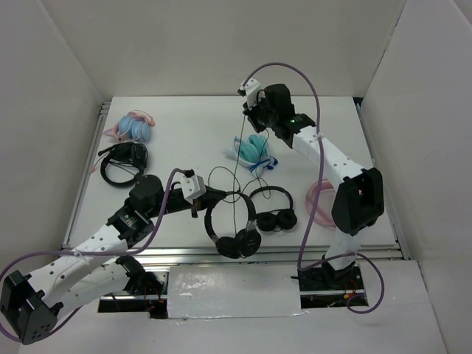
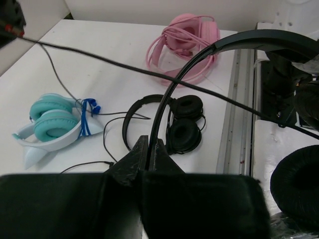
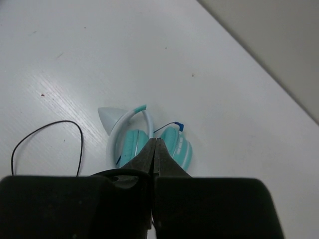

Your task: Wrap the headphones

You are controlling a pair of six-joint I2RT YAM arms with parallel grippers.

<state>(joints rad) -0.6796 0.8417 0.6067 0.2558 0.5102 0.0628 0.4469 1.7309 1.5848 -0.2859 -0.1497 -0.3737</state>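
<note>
Left fingers [image 2: 130, 167] clamp the headphones [image 2: 259, 37]; right fingers [image 3: 140, 158], pressed together, pinch the cable [image 2: 99, 59] (contact hidden).

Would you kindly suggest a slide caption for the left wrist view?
Left hand pinches the headphones by the headband; their cable runs taut over the table.

Taut cable [image 2: 99, 59] spans mid-table, teal headphones [image 1: 253, 150] beside

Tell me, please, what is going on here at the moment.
Two robot arms are wrapping the black headphones. The left pincer is shut on their headband, holding them near the table's front edge. The right pincer, raised toward the back, appears to pinch their cable, which runs taut between the two. The cable does not seem wound yet. The teal-and-white pair lies untouched below the right pincer.
</note>
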